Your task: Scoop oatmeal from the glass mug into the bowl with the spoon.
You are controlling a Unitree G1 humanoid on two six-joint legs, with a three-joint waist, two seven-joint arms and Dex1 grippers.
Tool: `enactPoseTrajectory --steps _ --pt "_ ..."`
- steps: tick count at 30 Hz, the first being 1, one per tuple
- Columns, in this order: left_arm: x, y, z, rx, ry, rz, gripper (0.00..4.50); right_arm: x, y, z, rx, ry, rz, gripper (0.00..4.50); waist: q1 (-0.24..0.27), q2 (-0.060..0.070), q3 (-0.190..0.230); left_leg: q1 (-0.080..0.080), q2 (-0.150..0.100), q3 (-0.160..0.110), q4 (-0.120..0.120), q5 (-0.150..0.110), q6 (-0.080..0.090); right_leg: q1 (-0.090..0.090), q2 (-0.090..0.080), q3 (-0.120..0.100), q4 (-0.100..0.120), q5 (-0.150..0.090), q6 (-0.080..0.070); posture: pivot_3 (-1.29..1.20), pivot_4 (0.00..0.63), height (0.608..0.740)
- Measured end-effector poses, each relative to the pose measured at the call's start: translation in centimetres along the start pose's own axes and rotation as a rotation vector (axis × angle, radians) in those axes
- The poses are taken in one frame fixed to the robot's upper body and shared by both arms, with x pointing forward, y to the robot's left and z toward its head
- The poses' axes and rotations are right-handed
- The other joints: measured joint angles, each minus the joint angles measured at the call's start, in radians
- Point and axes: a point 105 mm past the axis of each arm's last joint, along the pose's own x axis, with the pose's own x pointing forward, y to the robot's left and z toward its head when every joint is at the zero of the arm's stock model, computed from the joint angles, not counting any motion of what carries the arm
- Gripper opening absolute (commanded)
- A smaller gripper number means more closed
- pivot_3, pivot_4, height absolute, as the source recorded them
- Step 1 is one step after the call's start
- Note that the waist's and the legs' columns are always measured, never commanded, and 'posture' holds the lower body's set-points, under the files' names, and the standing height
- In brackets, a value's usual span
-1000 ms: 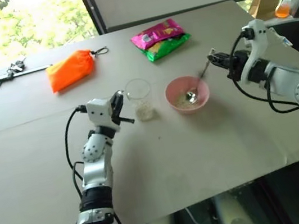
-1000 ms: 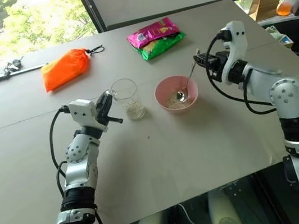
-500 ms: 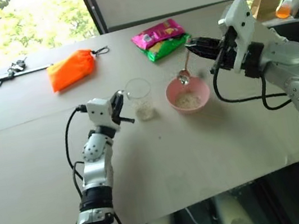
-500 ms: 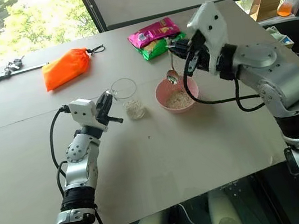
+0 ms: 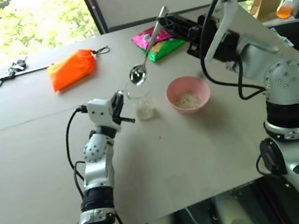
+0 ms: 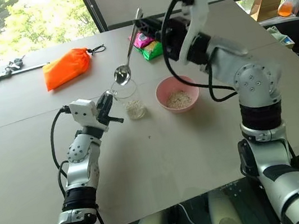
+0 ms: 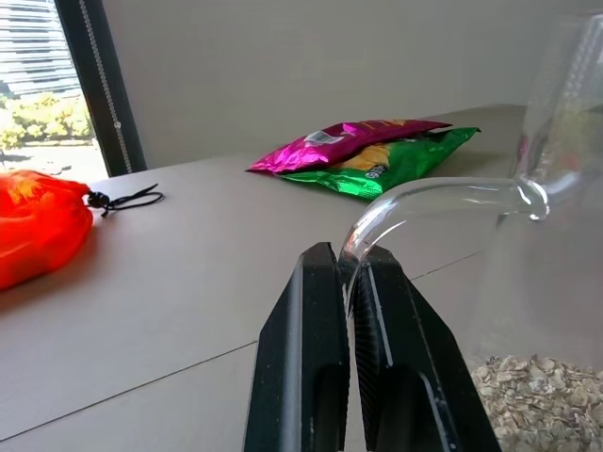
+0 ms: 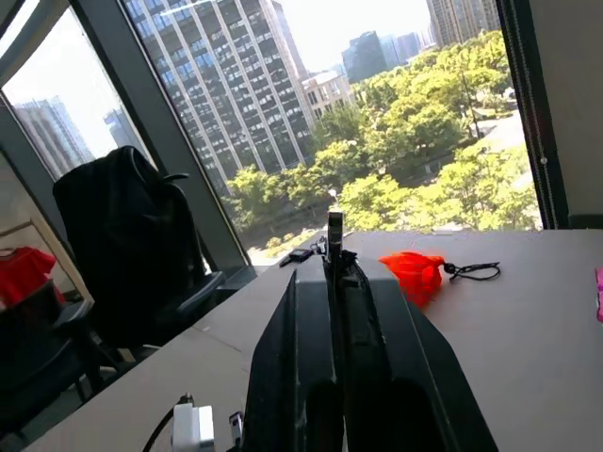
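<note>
The glass mug (image 5: pixel 139 97) stands left of the pink bowl (image 5: pixel 188 93), with a low heap of oatmeal (image 5: pixel 145 111) at its bottom. My left gripper (image 5: pixel 121 106) is shut on the mug's handle (image 7: pixel 433 198); the wrist view shows both fingers pinching it. More oatmeal (image 5: pixel 188 101) lies in the bowl. My right gripper (image 5: pixel 166 21) is raised over the far side of the table, shut on the handle end of the spoon (image 5: pixel 148 49). The spoon slants down and left, and its oval end (image 5: pixel 138 75) hangs just above the mug's rim.
An orange pouch (image 5: pixel 71 69) lies at the back left, with a dark tool with keys (image 5: pixel 9 71) to its left. A pink and green snack packet (image 5: pixel 158 41) lies behind the bowl, partly covered by my right arm. The table's near edge (image 5: pixel 208 196) runs along the front.
My right gripper lifted the spoon out of the bowl, rose, and swung left until its oval end hung over the mug. The left gripper and the mug stayed put.
</note>
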Motion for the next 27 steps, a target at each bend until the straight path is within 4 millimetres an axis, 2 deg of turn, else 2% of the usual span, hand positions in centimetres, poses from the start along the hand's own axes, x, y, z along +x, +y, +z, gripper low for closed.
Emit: enactPoseTrajectory --steps 2,5,6,7,8,9,10,13,16,20,23,27 --pt "-0.2 0.0 0.0 0.002 -0.001 0.005 0.01 0.1 -0.1 -1.1 -0.028 0.043 -0.003 0.0 -0.001 0.0 0.0 0.0 0.0 0.0 0.0 0.0 0.0 0.0 0.0 0.0 0.0 0.0 0.0 0.0 0.15 0.74" --pt "-0.5 0.1 0.0 0.004 -0.002 0.013 0.01 -0.1 -0.4 -1.7 -0.115 0.093 0.005 0.0 -0.001 0.0 0.0 0.0 0.0 0.0 0.0 0.0 0.0 0.0 0.0 0.0 0.0 0.0 0.0 0.0 0.15 0.74" --pt "-0.6 0.1 0.0 0.005 -0.002 0.017 0.0 -0.1 -0.4 -1.9 -0.139 0.105 0.012 0.63 -0.001 0.0 0.0 0.0 0.0 0.0 0.0 0.0 0.0 0.0 0.0 0.0 0.0 0.0 0.0 0.0 0.15 0.74" --pt "-0.7 0.2 0.0 0.005 -0.001 0.02 0.0 0.0 -0.3 -2.0 -0.146 0.108 0.019 0.87 -0.002 0.0 0.0 0.0 0.0 0.0 0.0 0.0 0.0 0.0 0.0 0.0 0.0 0.0 0.0 0.0 0.15 0.74" --pt "-0.7 0.2 0.0 0.005 -0.001 0.022 0.0 0.1 -0.2 -2.0 -0.151 0.101 0.022 1.46 -0.003 0.0 0.0 0.0 0.0 0.0 0.0 0.0 0.0 0.0 0.001 0.0 0.0 0.0 0.0 0.0 0.15 0.74" --pt "-0.7 0.2 0.0 0.004 -0.001 0.024 0.0 0.2 -0.2 -1.9 -0.148 0.09 0.021 1.66 -0.003 0.0 0.0 0.0 0.0 0.0 0.0 0.0 0.0 0.0 0.001 0.0 0.0 0.0 0.0 0.0 0.15 0.74" --pt "-0.8 0.2 0.0 0.003 0.0 0.027 0.0 0.4 -0.2 -1.9 -0.134 0.076 0.021 2.29 -0.003 0.0 0.0 0.0 0.0 0.0 0.0 0.0 0.0 0.0 0.001 0.0 0.001 0.0 0.0 0.0 0.15 0.74" --pt "-0.8 0.1 0.0 0.002 -0.002 0.028 0.0 0.9 -0.3 -1.2 -0.101 0.03 0.017 3.58 -0.002 0.0 0.0 0.0 0.0 0.0 0.0 0.0 0.0 0.0 0.0 0.0 0.001 0.0 0.0 0.0 0.15 0.74" --pt "-0.9 0.0 0.0 -0.001 0.0 0.027 0.0 0.8 -0.9 0.5 -0.091 -0.032 -0.019 3.58 -0.002 0.0 0.0 0.0 0.0 0.0 0.0 0.0 0.0 0.0 0.0 0.0 0.001 0.0 0.0 0.0 0.15 0.74" --pt "-0.9 0.0 -0.1 -0.006 0.003 0.028 0.0 -0.2 -3.2 1.7 -0.057 -0.088 -0.129 3.58 -0.002 0.0 0.0 0.0 0.0 0.0 0.0 0.0 0.0 0.0 0.0 0.0 0.001 0.0 0.0 0.0 0.15 0.74" --pt "-1.1 0.1 -0.5 -0.014 0.027 0.03 0.94 -1.1 -4.4 1.9 -0.061 -0.1 -0.186 3.61 -0.002 0.0 0.0 0.0 0.0 0.0 0.0 0.0 0.0 0.0 0.0 0.0 0.001 0.0 0.0 0.0 0.15 0.74" --pt "-1.7 -0.4 -1.9 -0.027 0.093 0.018 2.85 -1.9 -5.5 1.3 -0.067 -0.083 -0.235 3.61 -0.003 0.0 0.0 0.0 0.0 0.0 0.0 0.0 0.0 -0.001 0.001 0.0 0.001 0.0 0.0 0.0 0.15 0.74"
